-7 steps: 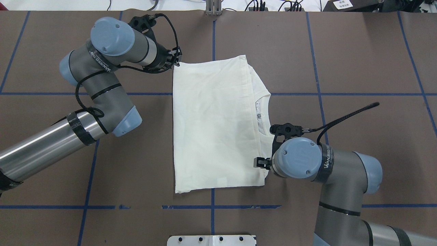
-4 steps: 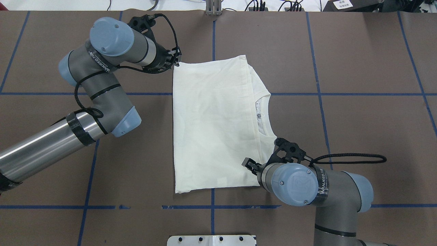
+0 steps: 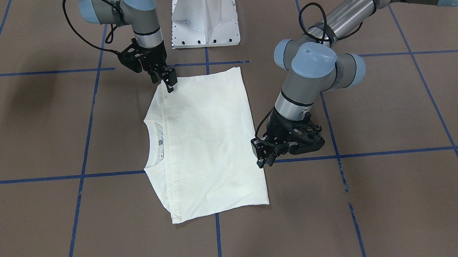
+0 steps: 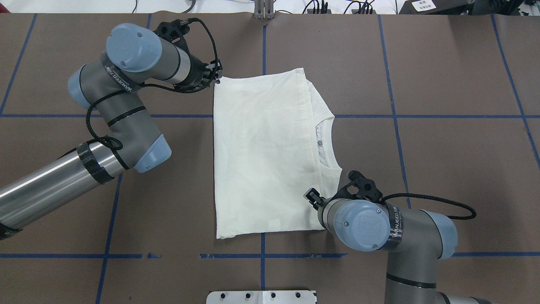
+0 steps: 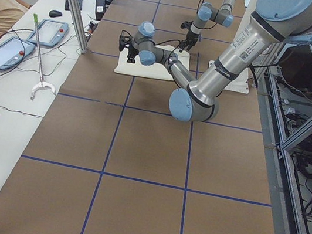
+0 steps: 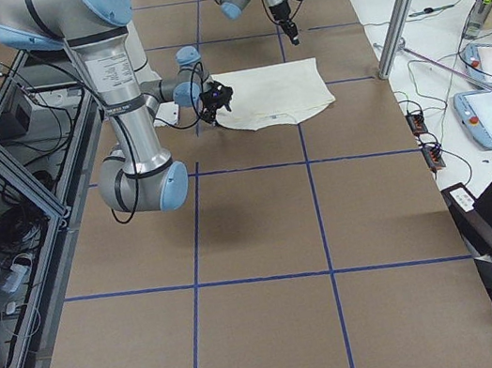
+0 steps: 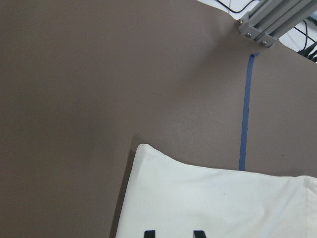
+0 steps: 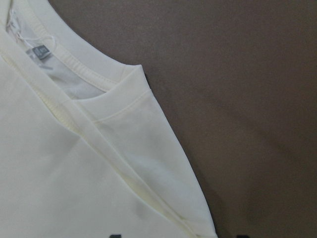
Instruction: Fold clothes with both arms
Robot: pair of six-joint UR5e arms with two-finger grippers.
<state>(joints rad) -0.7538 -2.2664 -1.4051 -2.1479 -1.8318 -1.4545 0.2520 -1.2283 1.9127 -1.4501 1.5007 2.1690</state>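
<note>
T-shirt [image 4: 265, 156] flat. Overhead, your right fingers [image 4: 310, 195], spread, swung to its 5 o'clock corner; left fingers [image 4: 216, 75], 11 o'clock, parted, empty. Regrasp likely next.

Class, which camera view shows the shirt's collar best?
The right wrist-mounted view: the ribbed collar is close and sharp. Overhead and front-facing views show it small, side views tiny; the left wrist view misses it.

Bare table [image 4: 443, 84] all round the T-shirt [image 4: 261, 152], two corners crowded.
Left gripper [image 4: 216, 77], jaws apart, sits at the shirt's far corner on the robot's left, and the left arm [image 4: 122, 105] fills that side. Right gripper [image 4: 311, 196], jaws wide, hangs over the near collar-side corner. White pedestal base [image 4: 261, 297] stands near the shirt's robot-side edge. Metal post [image 4: 264, 10] stands well beyond the far edge.
</note>
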